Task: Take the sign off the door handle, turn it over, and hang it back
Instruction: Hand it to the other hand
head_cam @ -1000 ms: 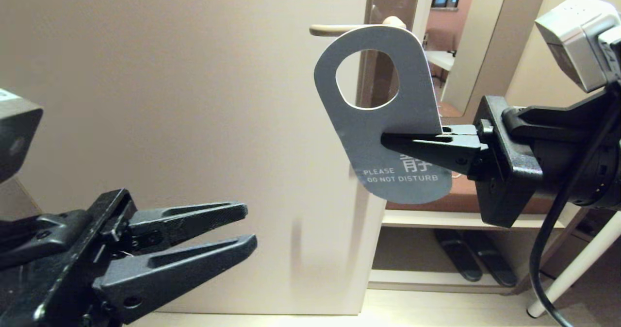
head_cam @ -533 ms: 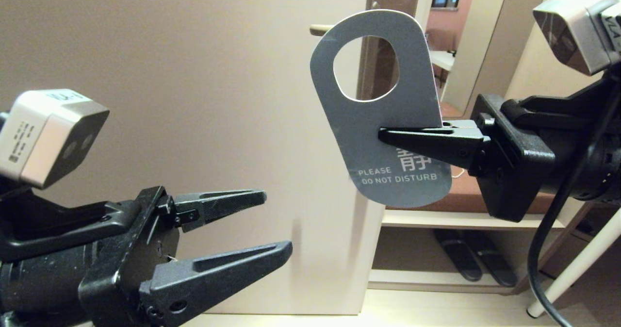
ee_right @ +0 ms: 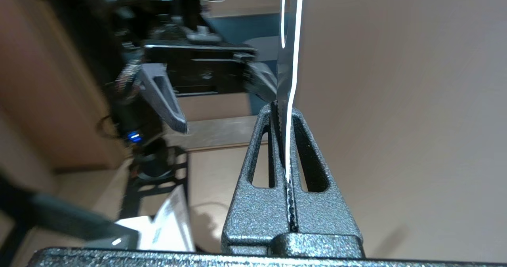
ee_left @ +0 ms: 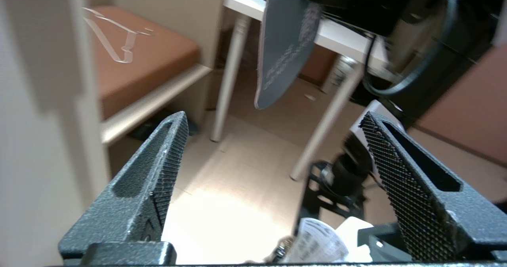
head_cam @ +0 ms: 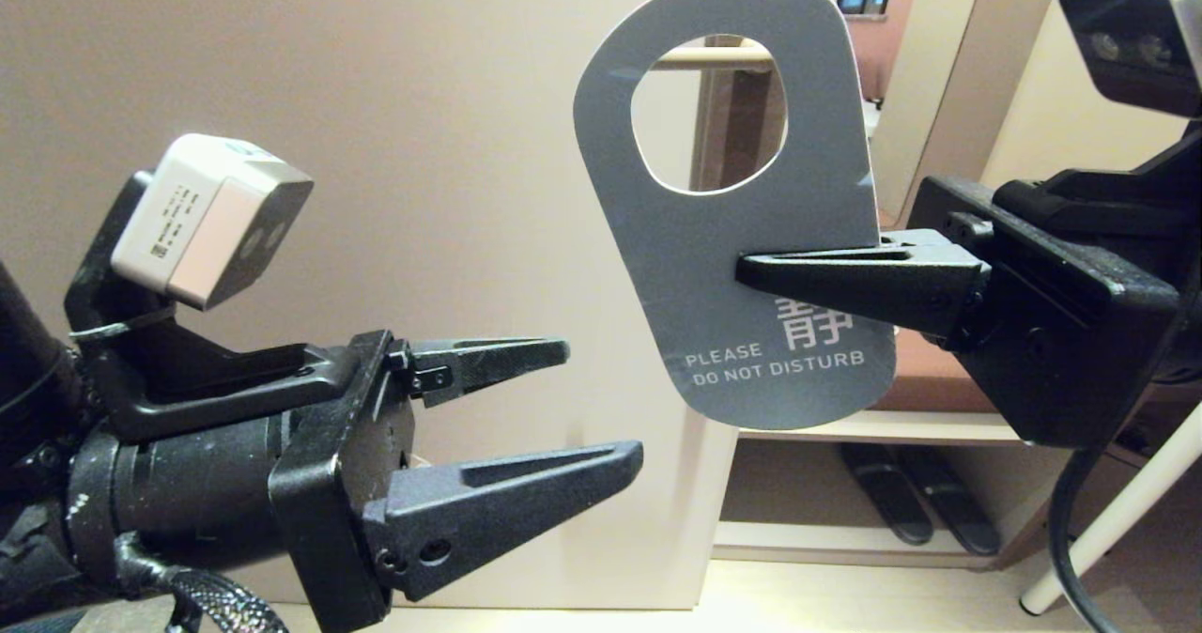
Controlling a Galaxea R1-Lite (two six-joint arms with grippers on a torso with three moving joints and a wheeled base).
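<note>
The sign [head_cam: 732, 239] is a grey-blue card whose "PLEASE DO NOT DISTURB" face is turned toward the head camera. It hangs upright in the air in front of the door. My right gripper [head_cam: 747, 267] is shut on its right edge, just below the oval hole. The right wrist view shows the thin sign [ee_right: 291, 41] edge-on, pinched by the right gripper [ee_right: 284, 107]. Through the hole I see a short stretch of the beige door handle [head_cam: 714, 55], behind the card. My left gripper [head_cam: 601, 403] stands open and empty, below and left of the sign [ee_left: 283, 41].
The beige door [head_cam: 376, 145] fills the left and middle. Right of it is a low bench with a brown cushion [ee_left: 150, 57] and a white wire hanger [ee_left: 115, 41] on it. Dark slippers [head_cam: 920, 506] lie beneath. A white table leg [head_cam: 1108, 520] stands at the right.
My left arm has risen and reached forward toward the sign while its jaws spread wider. My right gripper has lifted the sign, so the handle now shows through the hole.
</note>
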